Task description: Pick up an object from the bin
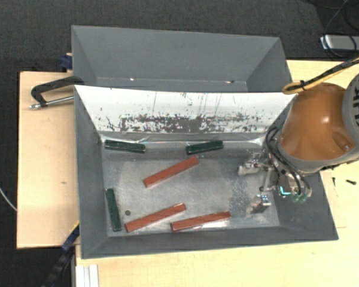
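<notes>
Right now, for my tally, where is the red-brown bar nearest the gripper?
The red-brown bar lies by the bin's lower wall, right of centre in the camera view, left of the gripper, its left end beside a tilted red-brown bar.

A: What sort of place is this?
B: Robotics lab, a test setup. Grey metal bin (90, 160) w/ an industrial arm (356, 109) reaching in, orange cover (314, 127) on the wrist, bare cables (287, 181) below it.
A: Anything else?
B: Bin's back wall (185, 121) is scuffed & scratched. Dark carpet (167, 5) all round, thin white wire (1, 191) loose on it at left.
</notes>
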Available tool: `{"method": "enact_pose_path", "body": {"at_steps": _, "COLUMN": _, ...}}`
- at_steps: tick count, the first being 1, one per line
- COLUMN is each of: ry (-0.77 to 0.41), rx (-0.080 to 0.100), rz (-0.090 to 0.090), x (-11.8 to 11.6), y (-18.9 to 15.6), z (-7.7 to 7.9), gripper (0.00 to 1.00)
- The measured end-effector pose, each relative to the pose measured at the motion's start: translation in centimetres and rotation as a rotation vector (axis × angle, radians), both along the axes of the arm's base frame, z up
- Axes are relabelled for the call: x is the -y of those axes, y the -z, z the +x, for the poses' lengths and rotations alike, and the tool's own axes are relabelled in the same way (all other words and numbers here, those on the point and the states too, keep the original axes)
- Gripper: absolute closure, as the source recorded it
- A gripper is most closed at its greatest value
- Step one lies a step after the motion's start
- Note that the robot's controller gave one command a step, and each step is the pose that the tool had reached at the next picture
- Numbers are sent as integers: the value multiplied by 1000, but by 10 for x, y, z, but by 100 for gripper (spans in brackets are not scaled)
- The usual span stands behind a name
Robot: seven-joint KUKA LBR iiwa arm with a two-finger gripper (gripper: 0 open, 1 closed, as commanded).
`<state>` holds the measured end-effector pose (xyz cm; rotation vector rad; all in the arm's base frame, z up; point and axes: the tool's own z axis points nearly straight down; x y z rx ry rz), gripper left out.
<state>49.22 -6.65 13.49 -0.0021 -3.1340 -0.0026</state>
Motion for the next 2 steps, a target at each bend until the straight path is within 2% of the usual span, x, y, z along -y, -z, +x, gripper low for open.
{"method": "enact_pose_path", "body": {"at_steps": 1, "ry": -1, "rx": 8, "rz": -1, "x": 0, "y": -4, "z": 2, "gripper": 0}}
{"method": "enact_pose_path", "body": {"at_steps": 2, "ry": -2, "rx": 8, "rz": -1, "x": 0, "y": -4, "z": 2, "gripper": 0}}
